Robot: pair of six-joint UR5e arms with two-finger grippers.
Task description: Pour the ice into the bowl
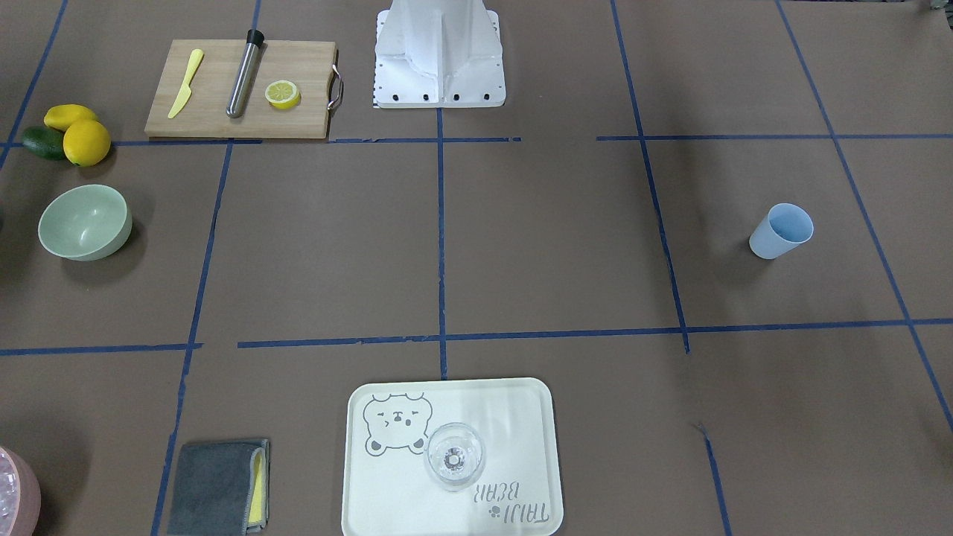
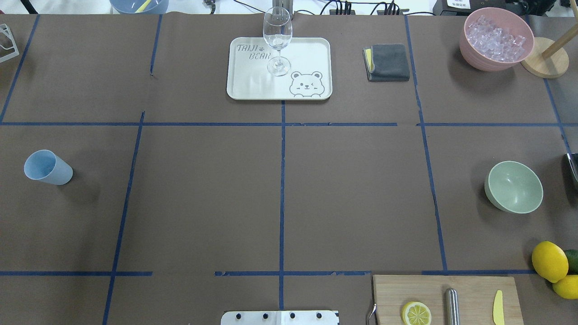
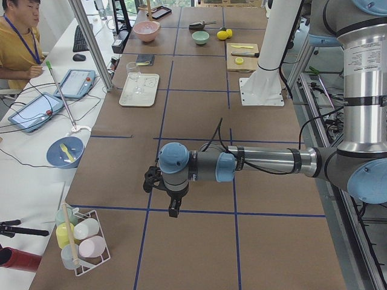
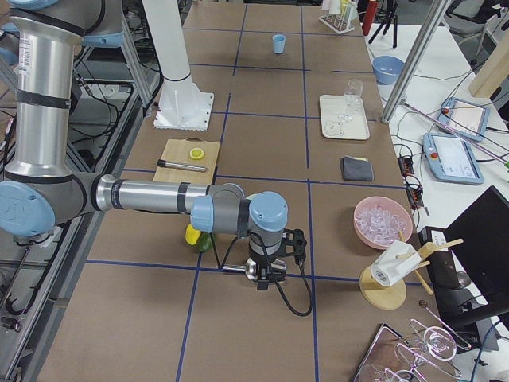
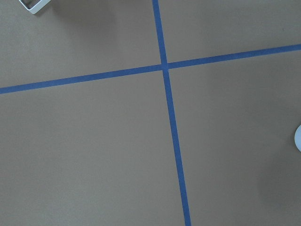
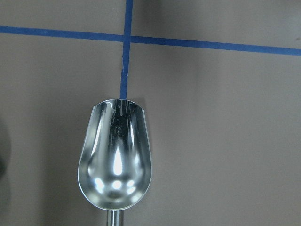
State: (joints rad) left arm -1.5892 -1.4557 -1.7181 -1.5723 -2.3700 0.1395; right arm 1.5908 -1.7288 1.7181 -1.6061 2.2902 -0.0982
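Note:
The pale green bowl [image 2: 515,186] [image 1: 84,221] sits empty at the table's right side, also small and far away in the left side view [image 3: 201,37]. The ice [image 2: 496,38] [image 4: 382,219] is heaped in a pink container [image 2: 469,47] at the far right corner. An empty metal scoop [image 6: 115,160] fills the right wrist view, lying on the table by tape lines; its edge shows at the overhead view's border [image 2: 573,164]. My right gripper [image 4: 262,282] hangs near the table's right end, and I cannot tell its state. My left gripper [image 3: 173,208] points down over bare table, state unclear.
A tray [image 2: 253,88] with a wine glass [image 2: 277,40] stands at the far middle, a grey cloth [image 2: 388,62] beside it. A light blue cup [image 2: 47,167] is at the left. A cutting board [image 2: 469,293] with lemon half, muddler and knife lies near right, lemons [image 2: 549,261] beside it.

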